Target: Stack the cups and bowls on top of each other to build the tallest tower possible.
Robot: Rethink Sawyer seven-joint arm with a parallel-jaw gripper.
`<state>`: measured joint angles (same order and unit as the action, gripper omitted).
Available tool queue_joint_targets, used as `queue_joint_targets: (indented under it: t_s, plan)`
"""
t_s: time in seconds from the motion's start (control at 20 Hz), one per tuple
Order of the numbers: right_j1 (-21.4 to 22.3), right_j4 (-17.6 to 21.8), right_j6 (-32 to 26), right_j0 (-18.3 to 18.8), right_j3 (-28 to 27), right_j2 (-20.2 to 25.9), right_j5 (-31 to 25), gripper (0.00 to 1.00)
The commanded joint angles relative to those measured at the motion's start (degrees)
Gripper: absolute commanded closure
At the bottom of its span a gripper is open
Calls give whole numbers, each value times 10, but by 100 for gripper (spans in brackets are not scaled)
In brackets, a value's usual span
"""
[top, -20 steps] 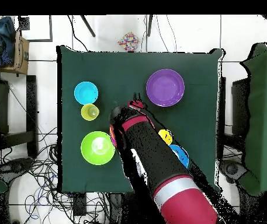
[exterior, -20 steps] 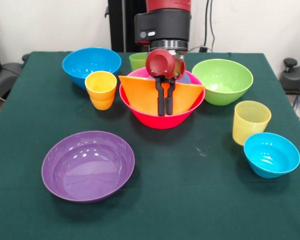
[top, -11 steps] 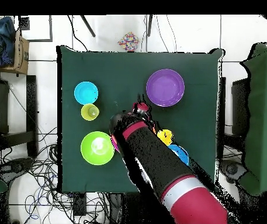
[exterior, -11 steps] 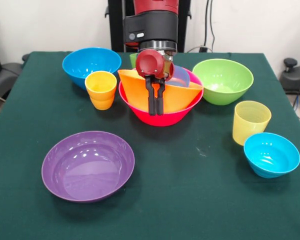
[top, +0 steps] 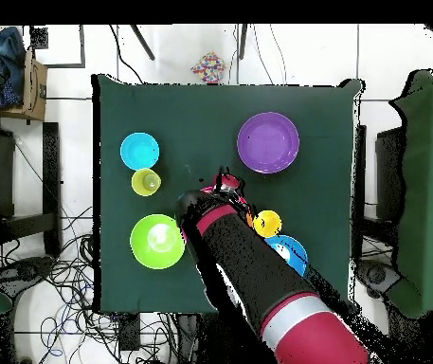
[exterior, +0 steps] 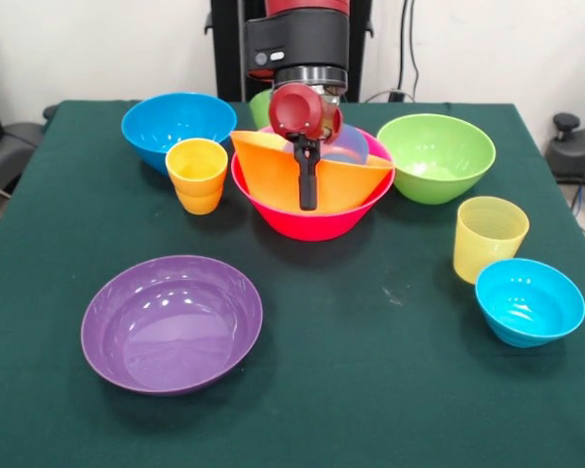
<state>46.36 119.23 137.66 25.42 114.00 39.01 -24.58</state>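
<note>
Across the green table (exterior: 390, 390), seen from the front, my claw (exterior: 307, 200) hangs down over the big pink bowl (exterior: 312, 222). My two black fingers (exterior: 307, 180) are pressed together into a single dark bar, and they seem to pinch the near wall of the orange bowl (exterior: 273, 175). That orange bowl sits tilted inside the pink one, its rim higher on the picture's left. Behind my red wrist a pale bluish rim shows inside the same pile; I cannot tell what it belongs to. Just left of the pile stands the yellow-orange cup (exterior: 197, 174), with a medium blue bowl (exterior: 178, 125) behind it. A green cup (exterior: 263, 109) peeks out behind the pile. To the right sits the green bowl (exterior: 434, 156), then the ribbed pale yellow cup (exterior: 488, 237), and nearer still a small blue bowl (exterior: 528, 300). The wide purple bowl (exterior: 172, 322) lies alone at the near left, well apart from everything else.

From overhead, my arm (top: 258, 275) covers most of the pile, and only a scrap of red and orange shows at its tip. The purple bowl (top: 268, 142) lies beyond it. The small blue bowl (top: 139, 151), the pale yellow cup (top: 146, 181) and the green bowl (top: 157, 241) line up on one side. The yellow-orange cup (top: 267, 224) and the medium blue bowl (top: 291, 251) sit close against my arm on the other.
</note>
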Motion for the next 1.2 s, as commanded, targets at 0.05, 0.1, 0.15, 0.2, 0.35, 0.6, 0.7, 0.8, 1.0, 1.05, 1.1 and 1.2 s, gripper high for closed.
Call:
queue_joint_targets:
  t_s: [0.05,0.1,0.15,0.2,0.35,0.6,0.7,0.8,1.0,1.05,1.1,1.2]
  plan:
    - [-17,-9,62,3,47,22,28,100]
    - [-17,-19,58,-2,40,16,31,100]
    - [-19,-40,42,-11,28,0,38,100]
    - [-21,-55,30,-16,19,-9,45,100]
    - [-23,-81,13,-14,9,-15,72,100]
    - [-40,-179,-98,-26,-18,-63,111,0]
    - [-47,-100,-38,-24,-7,-46,87,0]
    - [-67,2,28,10,24,14,29,0]
    - [-79,3,22,4,13,-2,26,0]
    - [-79,-6,17,-1,8,-11,31,0]
    - [-79,-16,12,-7,2,-20,37,0]
    - [-81,-68,-30,-27,-22,-60,68,0]
